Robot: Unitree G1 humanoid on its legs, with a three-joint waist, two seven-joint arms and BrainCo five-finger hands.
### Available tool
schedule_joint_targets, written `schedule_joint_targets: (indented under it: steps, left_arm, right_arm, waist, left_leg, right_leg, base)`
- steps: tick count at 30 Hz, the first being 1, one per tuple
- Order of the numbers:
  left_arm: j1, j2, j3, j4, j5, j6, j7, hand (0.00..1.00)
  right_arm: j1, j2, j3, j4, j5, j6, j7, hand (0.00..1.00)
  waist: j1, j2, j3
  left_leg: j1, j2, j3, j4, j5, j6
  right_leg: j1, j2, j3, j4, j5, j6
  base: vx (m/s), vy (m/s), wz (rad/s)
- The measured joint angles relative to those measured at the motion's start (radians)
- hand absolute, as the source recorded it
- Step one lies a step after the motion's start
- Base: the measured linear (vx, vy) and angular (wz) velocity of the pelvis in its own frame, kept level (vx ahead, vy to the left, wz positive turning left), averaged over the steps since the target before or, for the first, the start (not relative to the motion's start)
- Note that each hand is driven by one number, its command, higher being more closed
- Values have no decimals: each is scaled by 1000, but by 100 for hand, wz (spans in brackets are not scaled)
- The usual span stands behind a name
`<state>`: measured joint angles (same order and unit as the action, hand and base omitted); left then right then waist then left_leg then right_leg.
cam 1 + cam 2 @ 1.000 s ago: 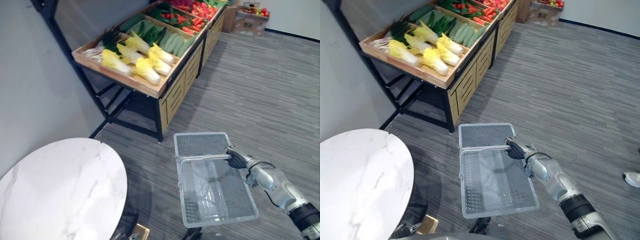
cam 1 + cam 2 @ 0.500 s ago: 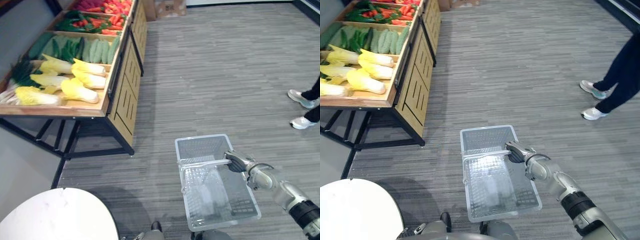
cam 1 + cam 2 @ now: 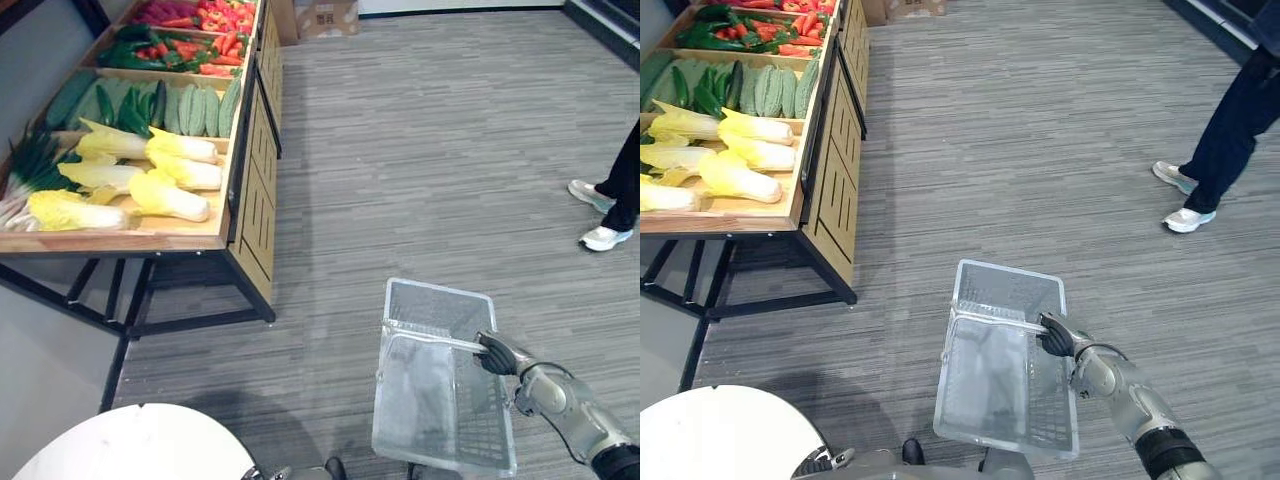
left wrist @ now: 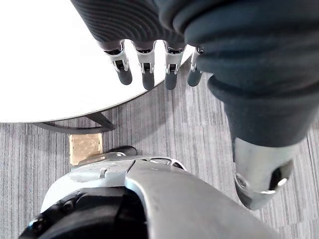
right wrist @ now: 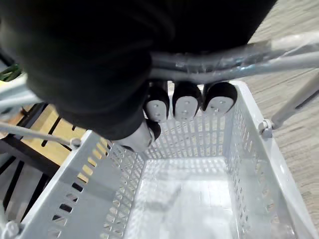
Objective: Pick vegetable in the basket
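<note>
The basket (image 3: 436, 299) – pale grey plastic mesh – hangs by its handle (image 3: 431, 338) from the right hand (image 3: 497, 355), low on the robot's right over grey striped carpet. The right wrist view shows that hand's fingers (image 5: 185, 105) curled round the handle bar, with the basket's mesh floor beneath them. The vegetables lie well apart from it, on a wooden stand (image 3: 243, 170) to the left: yellow-leafed cabbages (image 3: 171, 196) at the near end, green cucumbers (image 3: 198, 104) behind them, red peppers (image 3: 212, 16) farthest off. The left hand (image 4: 148, 75) hangs with straight fingers, holding nothing – past it shows a round white table (image 3: 130, 452). A person's shoes (image 3: 600, 238) stand at the right edge.
</note>
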<state>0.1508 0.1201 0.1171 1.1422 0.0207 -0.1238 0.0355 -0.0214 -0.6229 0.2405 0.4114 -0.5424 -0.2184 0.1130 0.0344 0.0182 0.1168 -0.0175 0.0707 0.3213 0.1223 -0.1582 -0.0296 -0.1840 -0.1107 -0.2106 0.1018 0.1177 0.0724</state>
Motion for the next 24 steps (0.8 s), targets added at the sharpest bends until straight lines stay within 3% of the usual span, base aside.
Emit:
schedule_joint_targets:
  steps: [2, 4, 7, 8, 11, 12, 15, 16, 17, 18, 20, 21, 22, 24]
  left_arm:
    - [5, 2, -6, 4, 0, 1, 1, 0]
    - [19, 32, -24, 3, 0, 2, 1, 0]
    - [21, 41, -23, -3, 0, 3, 1, 0]
    - [17, 44, -21, -7, 0, 3, 2, 0]
    - [-11, 41, -16, -12, 0, 4, 2, 0]
    - [-16, 42, -15, -15, 2, 4, 2, 0]
    - [-22, 51, -6, -44, 3, 3, 5, 0]
    - [-19, 56, 11, -46, 3, 3, 9, 0]
    - [-14, 42, 17, -43, 4, 4, 9, 0]
    - [-10, 28, 22, -40, 4, 0, 8, 0]
    - [-9, 8, 30, -34, 4, 4, 7, 0]
    - [0, -4, 29, -28, 4, 8, 3, 0]
    - [6, -13, 36, -38, 1, 4, 1, 0]
    - [-1, -8, 35, -48, 2, 4, 2, 0]
  right_arm:
    - [-8, 27, -28, 3, 0, 12, -26, 100]
    - [-12, 39, -50, 3, -2, 17, -39, 100]
    - [7, 57, -69, 6, -7, 20, -39, 100]
    - [7, 64, -78, 7, -7, 22, -39, 100]
    - [6, 92, -118, 32, -7, 28, -39, 100]
    - [5, 96, -126, 36, -8, 35, -44, 100]
    - [11, 104, -161, 35, -11, 56, -51, 100]
    - [17, 109, -165, 40, -16, 66, -51, 100]
    - [19, 109, -171, 40, -18, 67, -57, 100]
    - [12, 115, -179, 40, -27, 67, -62, 100]
    - [5, 115, -180, 40, -28, 67, -61, 100]
    - [11, 113, -178, 42, -27, 67, -61, 100]
    - [17, 107, -173, 48, -25, 68, -62, 100]
    - [13, 103, -168, 62, -25, 76, -69, 100]
  waist:
    - [0, -2, 4]
    - [-11, -34, 18]
    - [-21, -42, 16]
    - [-25, -37, 19]
    - [-33, -37, 30]
    - [-33, -36, 32]
    - [-37, -57, 33]
    - [-32, -37, 17]
    - [-32, 2, -4]
    - [-28, 28, -24]
    - [-15, 27, -24]
    - [-9, 24, -22]
    - [2, 9, -12]
    - [23, 5, -9]
  left_leg:
    - [35, 11, 32, -16, -17, 38]
    - [103, -19, 51, -30, -59, 113]
    - [127, -13, 46, -36, -70, 118]
    - [118, -2, 40, -38, -70, 111]
    - [107, 18, 15, -42, -45, 28]
    - [111, 20, 8, -45, -48, 16]
    - [181, 44, -35, -52, -92, -80]
    - [204, 96, -48, -49, -122, -123]
    - [201, 141, -53, -28, -128, -139]
    - [145, 207, -81, 70, -107, -150]
    - [40, 274, -124, 319, -15, -124]
    - [-35, 312, -157, 495, 113, -84]
    - [-104, 339, -181, 671, 190, -50]
    - [-195, 337, -189, 871, 141, -44]
  right_leg:
    - [-81, -13, -21, 197, -12, -18]
    - [-152, -109, -114, 453, -73, -88]
    - [-161, -131, -173, 418, -99, -83]
    - [-172, -122, -185, 313, -90, -70]
    - [-173, -118, -153, -46, -12, 31]
    - [-175, -124, -144, -73, -9, 36]
    - [-136, -151, -121, -79, -11, 32]
    - [-132, -118, -119, -31, 74, -6]
    - [-145, -80, -139, 8, 40, -4]
    - [-152, -36, -167, 40, -17, -29]
    - [-117, 9, -177, 56, -60, -58]
    - [-67, 31, -181, 55, -99, -74]
    - [-8, 46, -185, 42, -127, -82]
    - [80, 61, -175, 4, -135, -89]
  base:
    - [-112, 86, -45]
    - [-81, 46, -11]
    - [65, -4, 3]
    - [246, -86, 6]
    - [263, -112, 17]
    - [390, -200, 31]
    - [421, -311, 53]
    - [524, -431, 29]
    - [668, -535, 18]
    - [690, -545, 0]
    - [571, -441, -13]
    - [587, -350, -9]
    - [573, -331, -7]
    - [507, -269, -15]
